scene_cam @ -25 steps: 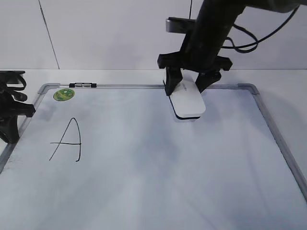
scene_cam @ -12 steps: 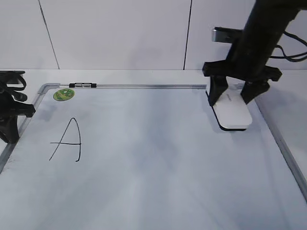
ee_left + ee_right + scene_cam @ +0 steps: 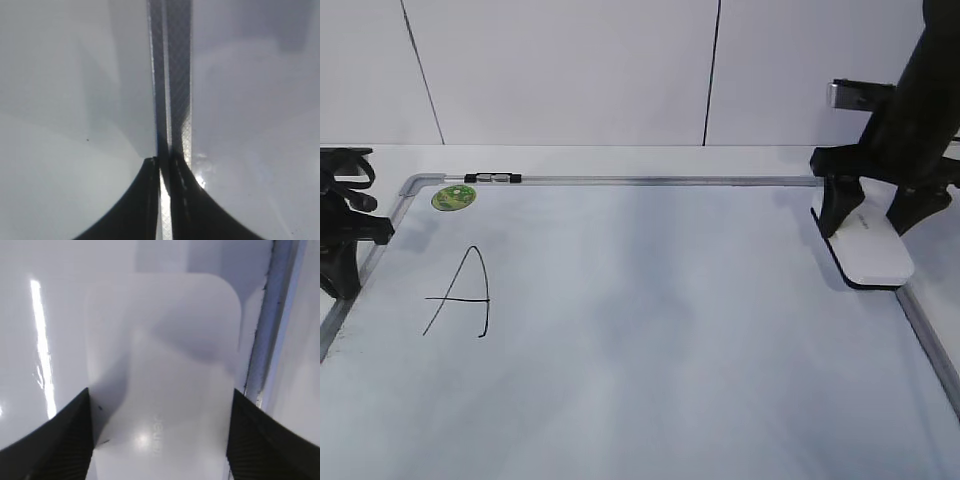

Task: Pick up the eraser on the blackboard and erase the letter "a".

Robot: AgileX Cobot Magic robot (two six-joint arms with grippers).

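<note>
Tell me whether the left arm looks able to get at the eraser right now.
Probably not: the eraser sits by the whiteboard's right frame between the right gripper's fingers, while the left gripper is parked at the left frame.

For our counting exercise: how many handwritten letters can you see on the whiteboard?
1: a large capital A on the left part of the blackboard, below the green sticker. No small "a" is visible anywhere.

the exterior view looks down at a slant across the blackboard [image 3: 620, 330] toward the far wall. the left wrist view faces down, close over the board's frame, its tool [image 3: 165, 200] low in frame. the right wrist view looks down, very near the eraser [image 3: 162, 370]; it shares the board's right edge with the exterior view.
</note>
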